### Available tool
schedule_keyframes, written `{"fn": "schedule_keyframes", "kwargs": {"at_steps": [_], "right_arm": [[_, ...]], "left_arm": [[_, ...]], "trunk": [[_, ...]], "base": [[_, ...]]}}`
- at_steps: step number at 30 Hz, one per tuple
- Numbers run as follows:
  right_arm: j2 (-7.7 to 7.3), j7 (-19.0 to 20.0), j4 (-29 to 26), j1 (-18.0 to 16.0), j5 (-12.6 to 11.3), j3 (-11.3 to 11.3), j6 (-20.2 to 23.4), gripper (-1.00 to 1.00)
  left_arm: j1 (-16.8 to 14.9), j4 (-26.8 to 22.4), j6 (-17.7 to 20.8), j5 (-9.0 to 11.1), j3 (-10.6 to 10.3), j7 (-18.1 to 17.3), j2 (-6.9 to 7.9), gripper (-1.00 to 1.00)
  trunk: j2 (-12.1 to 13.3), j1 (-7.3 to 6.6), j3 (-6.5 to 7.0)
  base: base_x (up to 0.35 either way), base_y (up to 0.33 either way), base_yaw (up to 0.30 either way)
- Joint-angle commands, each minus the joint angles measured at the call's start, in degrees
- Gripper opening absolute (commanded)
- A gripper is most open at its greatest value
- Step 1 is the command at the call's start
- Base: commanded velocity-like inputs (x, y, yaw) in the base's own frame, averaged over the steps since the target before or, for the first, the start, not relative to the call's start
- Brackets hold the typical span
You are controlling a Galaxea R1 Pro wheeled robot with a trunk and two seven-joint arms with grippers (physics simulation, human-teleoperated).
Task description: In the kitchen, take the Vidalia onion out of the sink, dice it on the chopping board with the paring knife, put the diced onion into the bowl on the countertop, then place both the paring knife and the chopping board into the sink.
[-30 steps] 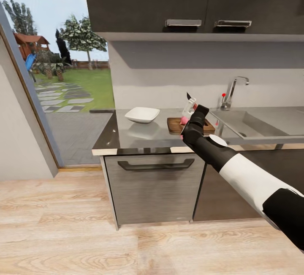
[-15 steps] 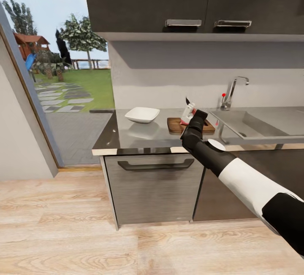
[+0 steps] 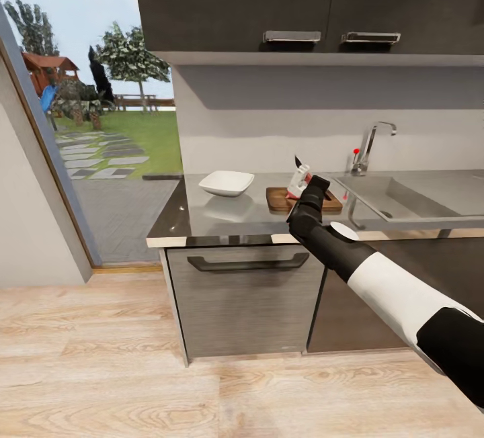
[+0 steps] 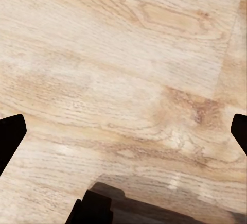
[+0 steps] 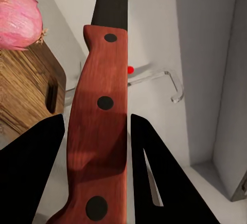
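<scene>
Paring knife (image 5: 100, 126) clamped in your right hand (image 5: 95, 167), blade up; chopping board (image 5: 25, 87) and onion (image 5: 18, 18) just beyond.

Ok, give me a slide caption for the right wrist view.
Right gripper holds the paring knife beside the pink onion on the chopping board.
</scene>
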Motion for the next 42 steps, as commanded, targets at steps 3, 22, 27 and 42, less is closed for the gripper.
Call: {"fn": "schedule_keyframes", "kwargs": {"at_steps": [3,22,27,42], "right_arm": [[0.05,-0.4,0.0,0.1,-0.6,0.3,0.3,-1.00],[0.58,-0.3,1.7,1.8,-0.6,0.3,0.0,-1.00],[0.58,-0.3,2.0,1.9,-0.6,0.3,-0.1,-1.00],[0.60,-0.3,3.5,1.9,-0.6,0.3,-0.3,-1.00]], "left_arm": [[-0.1,0.2,-0.4,0.1,0.0,0.1,-0.01,1.00],[-0.1,0.2,-0.4,0.1,0.0,0.1,0.00,1.00],[-0.1,0.2,-0.4,0.1,0.0,0.1,-0.06,1.00],[-0.1,0.2,-0.4,0.1,0.0,0.1,-0.09,1.00]], "trunk": [[0.0,0.00,-0.06],[0.0,0.00,-0.06],[0.0,0.00,-0.06],[0.0,0.00,-0.06]], "base": [[0.000,0.000,0.000],[0.000,0.000,0.000],[0.000,0.000,0.000],[0.000,0.000,0.000]]}}
